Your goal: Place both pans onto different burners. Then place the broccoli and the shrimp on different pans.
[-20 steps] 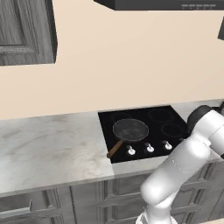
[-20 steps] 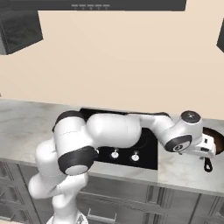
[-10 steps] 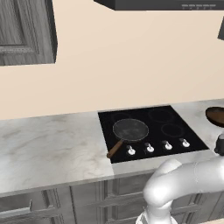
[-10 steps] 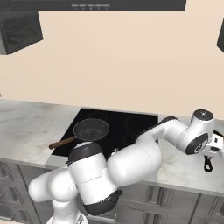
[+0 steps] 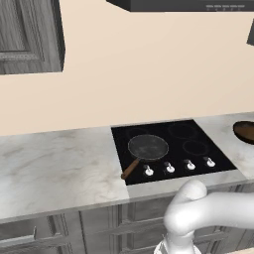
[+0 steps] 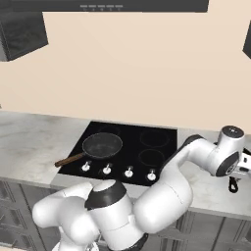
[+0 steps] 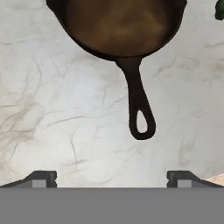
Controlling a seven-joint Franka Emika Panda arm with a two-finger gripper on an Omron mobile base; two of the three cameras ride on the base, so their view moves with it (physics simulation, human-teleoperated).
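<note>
The dark grey round frying pan with the long brown wooden handle (image 5: 147, 148) sits on the front-left burner of the glossy black cooktop (image 5: 196, 135), handle angled off toward the pale marble bench (image 5: 54, 163); the white arm reaches far right. In the hand view the gripper (image 7: 112, 177) hangs with fingers spread wide and empty over the brown-inside round pan with the short dark looped handle (image 7: 121, 30), which lies on the marble right of the cooktop; its handle points toward the fingertips; a bit of green (image 7: 220, 9) peeks in beside the pan.

A marbled grey worktop (image 5: 54, 168) runs over grey cabinet fronts (image 5: 74, 228); a dark wall cabinet (image 5: 30, 34) and probably a range hood (image 6: 142, 5) hang above.
</note>
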